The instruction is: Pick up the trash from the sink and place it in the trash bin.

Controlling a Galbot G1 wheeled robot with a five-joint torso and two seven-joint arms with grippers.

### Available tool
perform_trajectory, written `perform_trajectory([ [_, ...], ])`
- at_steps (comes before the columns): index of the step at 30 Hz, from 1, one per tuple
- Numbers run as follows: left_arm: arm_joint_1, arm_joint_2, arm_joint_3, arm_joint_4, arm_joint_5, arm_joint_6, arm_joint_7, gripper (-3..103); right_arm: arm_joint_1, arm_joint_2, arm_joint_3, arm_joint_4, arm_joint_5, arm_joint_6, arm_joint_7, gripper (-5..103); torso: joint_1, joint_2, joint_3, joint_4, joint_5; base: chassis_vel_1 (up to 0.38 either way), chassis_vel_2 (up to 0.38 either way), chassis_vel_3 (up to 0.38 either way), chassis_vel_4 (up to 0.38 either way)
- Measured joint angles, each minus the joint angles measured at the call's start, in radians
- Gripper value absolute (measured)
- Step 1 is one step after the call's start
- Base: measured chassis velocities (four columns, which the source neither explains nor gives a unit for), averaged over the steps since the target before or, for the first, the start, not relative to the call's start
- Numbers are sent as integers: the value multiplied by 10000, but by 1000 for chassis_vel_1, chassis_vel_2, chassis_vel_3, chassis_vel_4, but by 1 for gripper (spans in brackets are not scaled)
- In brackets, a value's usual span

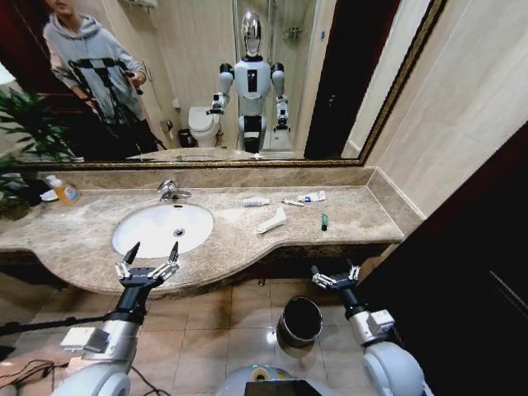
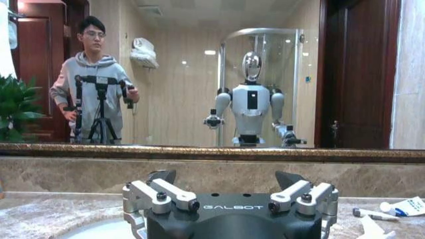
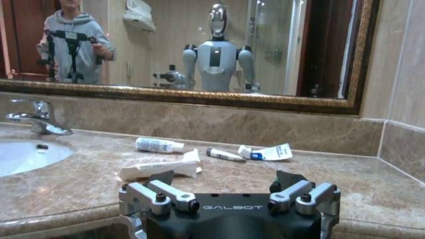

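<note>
Left pincer [image 2: 232, 191], fingers spread, faces the mirror [image 2: 199, 74] above countertop [image 2: 40, 214].

A gold-framed wall mirror [image 1: 198, 82] ran above the marble backsplash. An orange-yellow bottle [image 1: 64, 192] with a white cap stood at the countertop's far left, beside a green potted plant [image 1: 23, 132]. Beige floor tiles [image 1: 239, 322] lay below.
</note>
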Motion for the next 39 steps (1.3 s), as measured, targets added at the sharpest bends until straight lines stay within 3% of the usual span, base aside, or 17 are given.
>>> perform_trajectory([
  [10, 0, 0, 0, 0, 1, 0, 0, 100, 417, -75, -52, -169, 110, -157, 77, 100, 0, 0, 0, 0, 0, 0, 0, 0, 0],
  [19, 0, 0, 0, 0, 0, 0, 0, 100, 2088, -770, -266, -1023, 366, -1027, 552, 100, 1, 0, 1, 0, 0, 0, 0, 0, 0],
  [29, 0, 0, 0, -1, 1, 0, -2, 100, 4742, -1446, -823, -3492, 835, -1558, 868, 100, 1, 0, 1, 0, -1, 0, 0, 0, 0],
  [39, 0, 0, 0, 0, 1, 0, -1, 100, 6707, -1363, -1321, -5813, 972, -1470, 903, 100, 2, -1, 1, 1, 0, 0, 0, 0, 0],
])
